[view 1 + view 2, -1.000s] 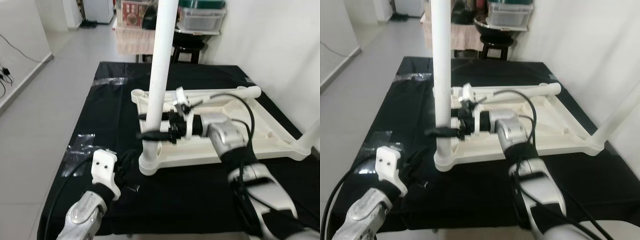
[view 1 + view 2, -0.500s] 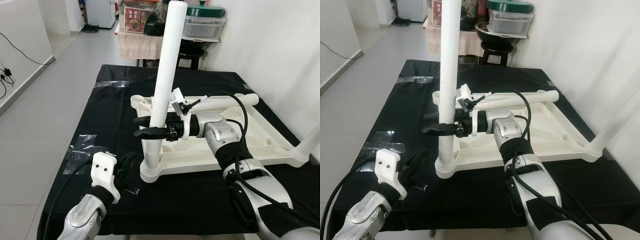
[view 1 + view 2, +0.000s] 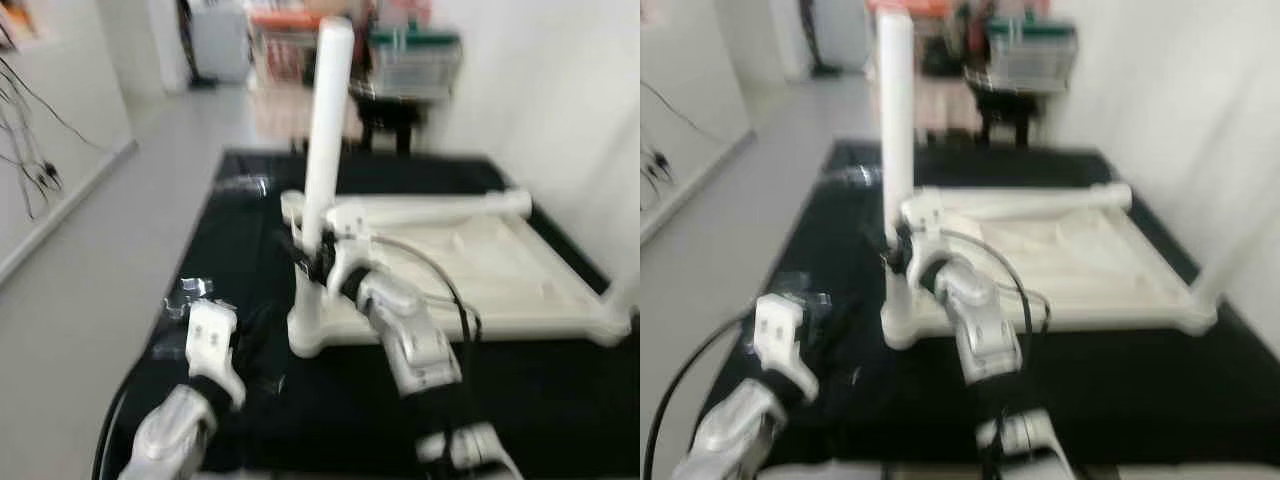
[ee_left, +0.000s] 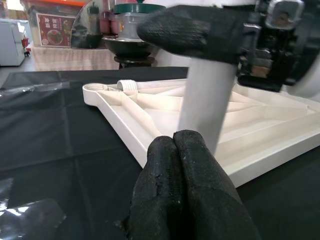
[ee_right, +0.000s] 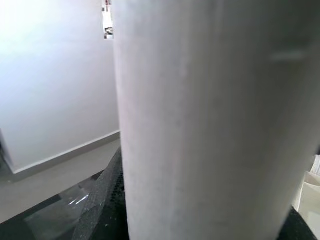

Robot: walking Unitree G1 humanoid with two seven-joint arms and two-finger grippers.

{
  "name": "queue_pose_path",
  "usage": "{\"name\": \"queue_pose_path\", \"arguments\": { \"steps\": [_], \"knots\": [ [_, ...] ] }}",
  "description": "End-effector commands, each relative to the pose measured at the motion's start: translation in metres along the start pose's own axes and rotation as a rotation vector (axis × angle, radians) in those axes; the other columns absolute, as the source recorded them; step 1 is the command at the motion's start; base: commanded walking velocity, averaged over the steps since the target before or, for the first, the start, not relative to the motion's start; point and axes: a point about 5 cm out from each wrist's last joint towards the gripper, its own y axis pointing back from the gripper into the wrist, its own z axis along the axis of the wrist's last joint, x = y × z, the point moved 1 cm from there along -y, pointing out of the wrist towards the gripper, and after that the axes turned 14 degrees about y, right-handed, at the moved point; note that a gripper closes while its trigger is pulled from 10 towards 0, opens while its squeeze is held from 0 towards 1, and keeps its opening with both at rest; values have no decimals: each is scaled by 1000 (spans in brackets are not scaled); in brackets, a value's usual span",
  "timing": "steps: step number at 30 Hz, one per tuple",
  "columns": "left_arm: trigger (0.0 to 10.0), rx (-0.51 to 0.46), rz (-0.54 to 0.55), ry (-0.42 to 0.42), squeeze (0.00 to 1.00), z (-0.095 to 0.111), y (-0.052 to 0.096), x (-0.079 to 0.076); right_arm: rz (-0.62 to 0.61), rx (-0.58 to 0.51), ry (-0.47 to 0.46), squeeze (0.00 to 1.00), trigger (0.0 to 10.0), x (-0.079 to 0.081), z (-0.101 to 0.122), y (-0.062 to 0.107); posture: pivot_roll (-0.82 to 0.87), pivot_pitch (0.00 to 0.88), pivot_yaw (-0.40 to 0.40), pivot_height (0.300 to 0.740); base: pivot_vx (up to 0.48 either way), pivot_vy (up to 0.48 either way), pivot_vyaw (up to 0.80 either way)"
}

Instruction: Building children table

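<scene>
A white plastic table top [image 3: 500,270] lies upside down on a black-covered table [image 3: 560,400]. One white leg [image 3: 325,120] stands upright in its near left corner socket. My right gripper [image 3: 308,255] is shut on this leg low down; one black finger [image 4: 190,27] crosses its front, and the leg [image 5: 210,120] looms close in the right wrist view. A second leg [image 3: 440,208] lies along the top's far edge. My left gripper [image 4: 173,137] is shut and holds nothing, low over the cloth just short of the socket corner. The eye views are blurred.
Behind the table stand a dark stool [image 3: 385,110] and a shelf with containers [image 3: 415,55]. A white wall runs along the right side. Grey floor [image 3: 90,260] lies to the left. Clear tape [image 3: 190,290] is stuck on the cloth's left edge.
The head camera has shifted and blurred. My right gripper has turned about the upright leg, its fingers still reaching past it. The left gripper has stayed low.
</scene>
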Motion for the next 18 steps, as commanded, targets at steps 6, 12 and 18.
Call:
{"name": "queue_pose_path", "arguments": {
  "steps": [6, 12, 18],
  "knots": [
    [10000, 23, 2, -2, 0, -3, -2, 3, 136, 159, -9, 0, 10000, 9, -36, 0, 37, 0, -63, 740, 0, 0, 0],
    [10000, 18, 11, -6, 0, -3, -2, 5, 320, 41, -12, 1000, 10000, 6, -14, 0, 52, 0, -78, 740, 0, 0, 0],
    [10000, 21, 7, 0, 0, -4, -3, 4, 645, -147, 49, 0, 10000, -17, 23, 12, 64, 0, -90, 740, 0, 0, 0]
  ]
}}
